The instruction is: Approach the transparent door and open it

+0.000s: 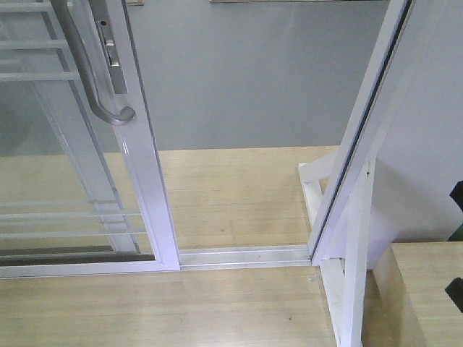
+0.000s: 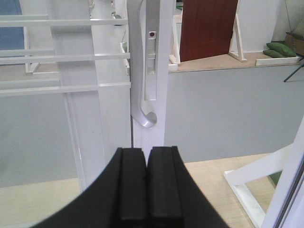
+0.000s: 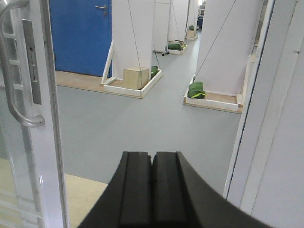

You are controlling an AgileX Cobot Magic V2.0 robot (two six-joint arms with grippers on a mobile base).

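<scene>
The transparent door point(image 1: 148, 188) stands at the left of the front view, slid away from the white jamb post point(image 1: 362, 159), with a wide gap between them over the floor track point(image 1: 246, 256). Its grey J-shaped handle point(image 1: 90, 72) hangs on the door's right stile. In the left wrist view my left gripper point(image 2: 147, 151) is shut and empty, just below the handle point(image 2: 142, 90) and in line with the stile. My right gripper point(image 3: 152, 156) is shut too, empty, facing the gap, with the handle point(image 3: 14, 102) off to its left.
The jamb's braced wooden foot point(image 1: 340, 289) and a wooden platform point(image 1: 427, 289) sit at the right. Beyond the gap lie grey floor, white partitions point(image 3: 135, 38), a blue door point(image 3: 80, 35), a cardboard box point(image 3: 136, 77) and green bags point(image 3: 195, 90).
</scene>
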